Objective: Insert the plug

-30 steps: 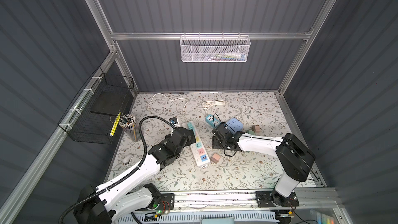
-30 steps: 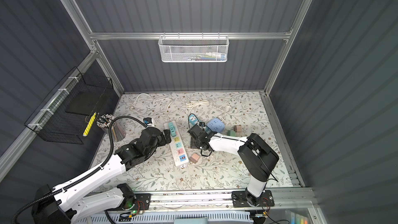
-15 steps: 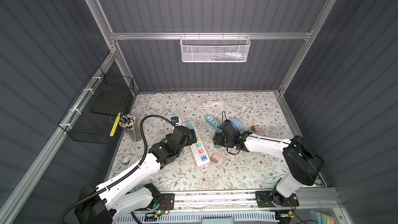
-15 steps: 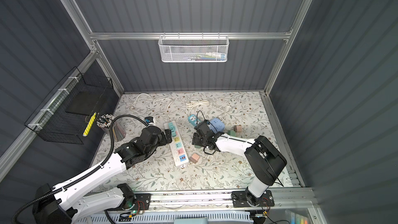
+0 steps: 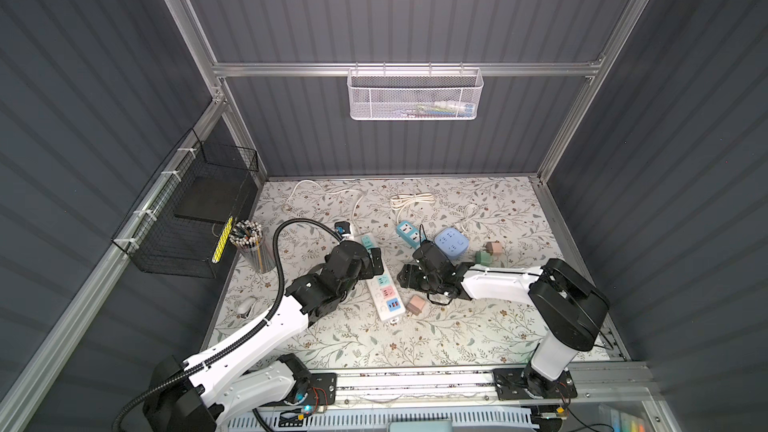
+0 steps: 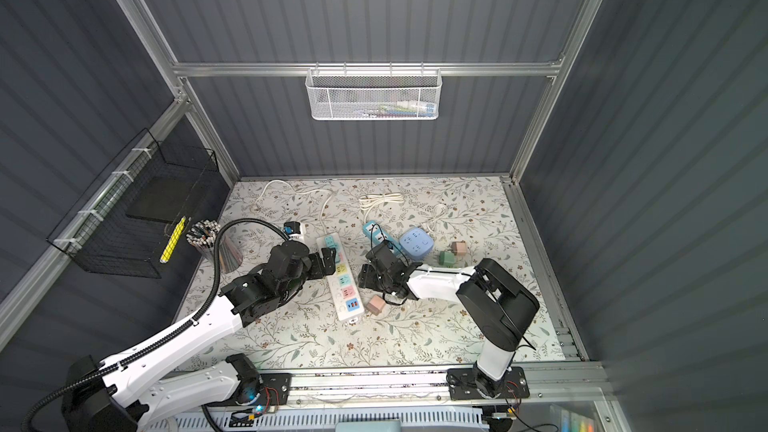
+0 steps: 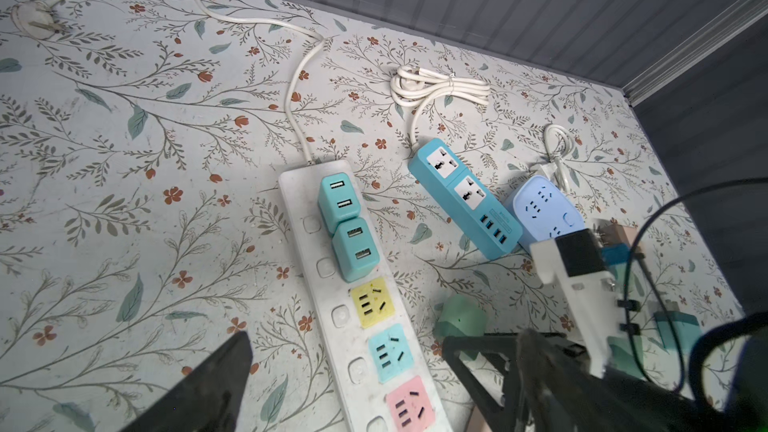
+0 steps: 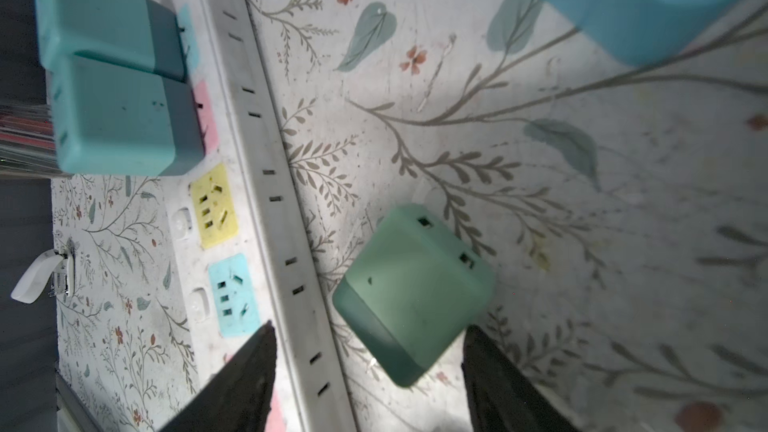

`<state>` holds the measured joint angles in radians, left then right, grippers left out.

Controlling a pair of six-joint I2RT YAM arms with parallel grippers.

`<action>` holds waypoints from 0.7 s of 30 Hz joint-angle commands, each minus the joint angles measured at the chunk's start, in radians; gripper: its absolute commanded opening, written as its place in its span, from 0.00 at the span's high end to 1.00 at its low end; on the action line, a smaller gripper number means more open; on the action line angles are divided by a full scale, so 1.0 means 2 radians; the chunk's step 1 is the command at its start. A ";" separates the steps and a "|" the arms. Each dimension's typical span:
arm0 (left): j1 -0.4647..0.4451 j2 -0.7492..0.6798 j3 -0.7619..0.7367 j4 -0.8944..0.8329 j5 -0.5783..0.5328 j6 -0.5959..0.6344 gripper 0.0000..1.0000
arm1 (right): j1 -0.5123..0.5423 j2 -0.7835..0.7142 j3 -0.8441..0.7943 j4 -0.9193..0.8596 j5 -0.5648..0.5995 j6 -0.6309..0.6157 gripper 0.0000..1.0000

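The right gripper (image 8: 369,328) is settling back near the surface's centre, fingers spread and straddling the green plug (image 8: 411,292) beside the power strip (image 8: 266,184) — grasp pending — while the left gripper (image 5: 374,265) is hovering wide open.

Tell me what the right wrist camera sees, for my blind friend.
A green plug lies on the flowery mat, framed by the open right gripper. Beside it runs a white power strip, two teal chargers plugged in.
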<state>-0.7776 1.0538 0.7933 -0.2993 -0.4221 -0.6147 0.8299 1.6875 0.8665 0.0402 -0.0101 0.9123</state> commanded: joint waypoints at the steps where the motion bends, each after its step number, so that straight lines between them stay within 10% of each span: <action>1: -0.001 0.027 0.024 -0.010 0.015 0.034 0.00 | -0.012 -0.053 -0.018 -0.030 0.038 -0.019 0.28; 8: -0.001 0.104 0.080 -0.038 0.055 0.100 0.00 | -0.021 -0.172 -0.058 -0.108 0.140 -0.090 0.11; 12: -0.001 0.153 0.108 -0.047 0.096 0.141 0.05 | -0.030 -0.202 -0.092 -0.066 0.088 -0.162 0.01; 21: -0.022 0.269 0.180 -0.126 0.129 0.191 0.24 | -0.058 -0.262 -0.117 -0.084 0.091 -0.173 0.43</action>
<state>-0.7963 1.5448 1.0931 -0.4488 -0.1932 -0.2970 0.7242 1.2263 0.6659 -0.1333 0.1654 0.6106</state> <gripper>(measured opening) 0.776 0.612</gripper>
